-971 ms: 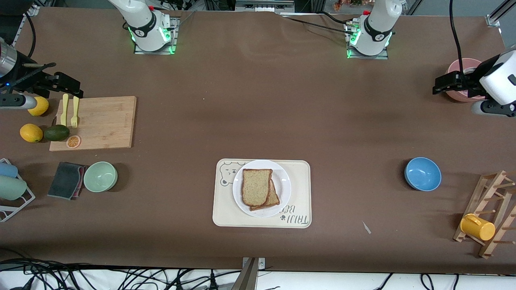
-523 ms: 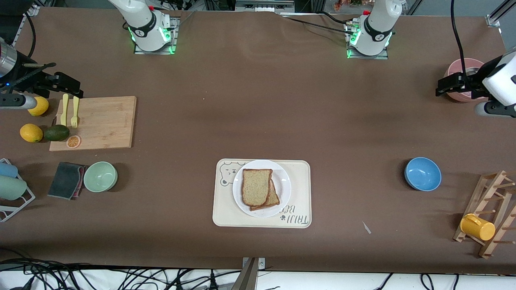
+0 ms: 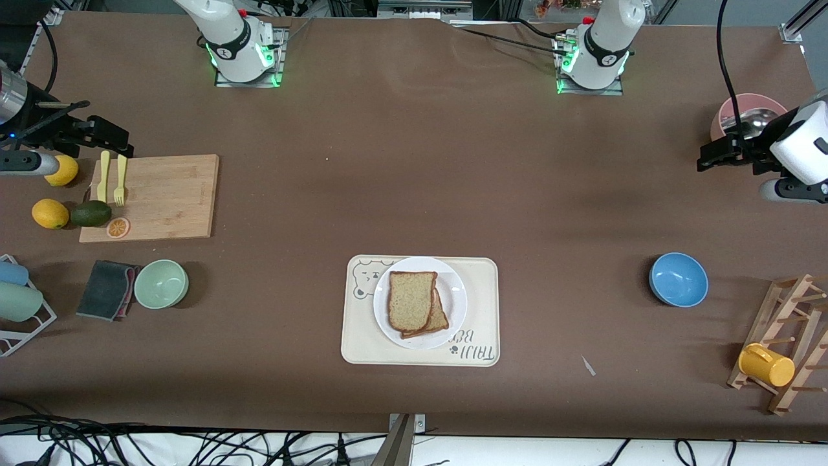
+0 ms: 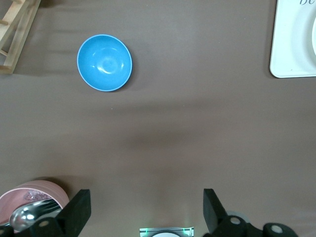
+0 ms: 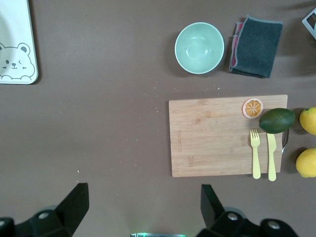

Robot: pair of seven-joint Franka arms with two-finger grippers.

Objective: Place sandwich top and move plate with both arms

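Note:
The sandwich top (image 3: 411,299), a plain speckled bread slice, lies on a second slice (image 3: 442,318) on the white plate (image 3: 453,285). The plate sits on the cream bear-print tray (image 3: 482,310) near the table's middle. No egg shows. My left gripper (image 3: 711,157) is open and empty, up over the table at the left arm's end, beside the pink bowl (image 3: 744,113). Its own view (image 4: 145,212) shows bare table between the fingers. My right gripper (image 3: 119,142) is open and empty over the edge of the cutting board (image 3: 162,194), and its own view (image 5: 143,205) shows the board, the green bowl and the cloth.
A blue bowl (image 3: 678,279) and a wooden rack (image 3: 786,343) with a yellow cup (image 3: 766,364) stand toward the left arm's end. A green bowl (image 3: 161,283), a grey cloth (image 3: 107,289), lemons (image 3: 50,213), an avocado (image 3: 90,213) and a fork (image 3: 120,180) lie toward the right arm's end.
My left gripper has shifted a little off the pink bowl, which now shows its spoon. The right arm, the bread and the plate have not moved.

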